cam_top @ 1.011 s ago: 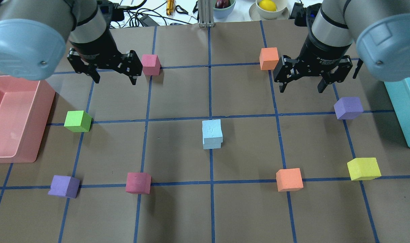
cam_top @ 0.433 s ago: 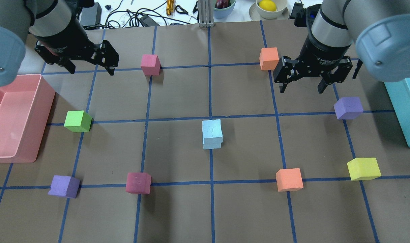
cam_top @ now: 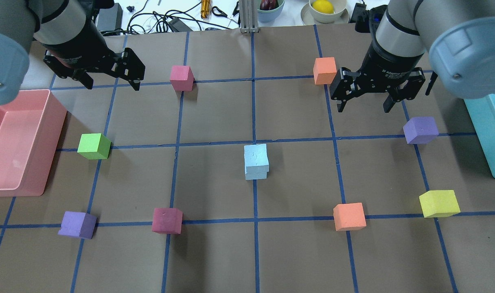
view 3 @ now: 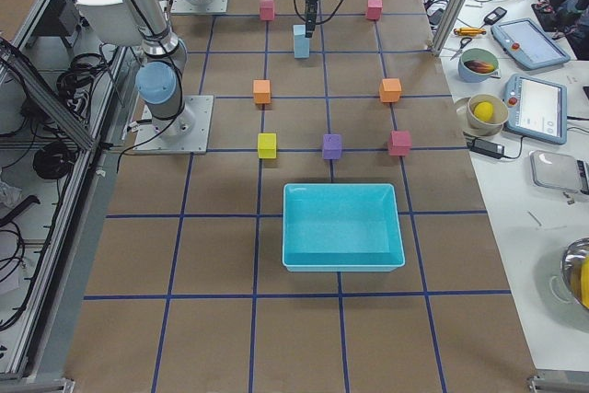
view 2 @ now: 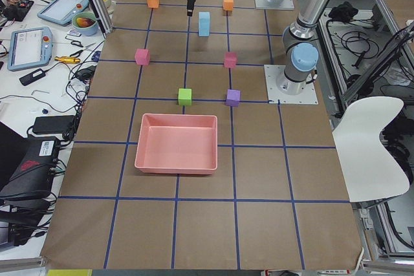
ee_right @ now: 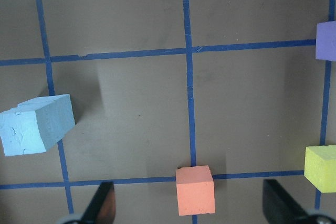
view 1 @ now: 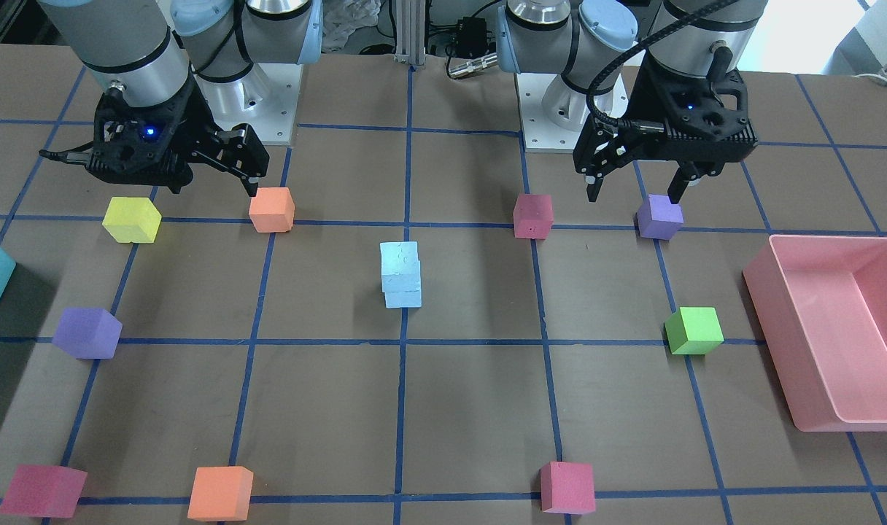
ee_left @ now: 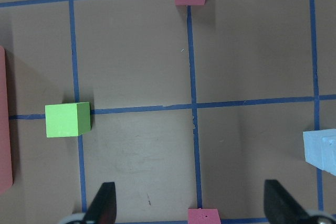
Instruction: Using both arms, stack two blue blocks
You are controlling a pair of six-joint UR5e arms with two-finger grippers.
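The two pale blue blocks (cam_top: 256, 160) stand stacked at the table's centre, the upper one slightly askew; they also show in the front view (view 1: 401, 273) and in the right wrist view (ee_right: 37, 124). My left gripper (cam_top: 112, 83) is open and empty, high over the far left of the table, left of a pink cube (cam_top: 181, 77). In the front view the left gripper (view 1: 633, 195) hangs near a purple cube (view 1: 659, 216). My right gripper (cam_top: 363, 108) is open and empty at the far right, beside an orange cube (cam_top: 325, 70). Both are well away from the stack.
A pink bin (cam_top: 48, 122) sits at the left edge and a teal bin (cam_top: 487, 134) at the right edge. Around the stack lie a green cube (cam_top: 93, 146), a purple cube (cam_top: 420, 130), a yellow cube (cam_top: 439, 203), an orange cube (cam_top: 349, 216) and a dark pink cube (cam_top: 167, 220).
My left gripper has swung left and farther away from the pink cube, still open. The right gripper and the stack have not moved.
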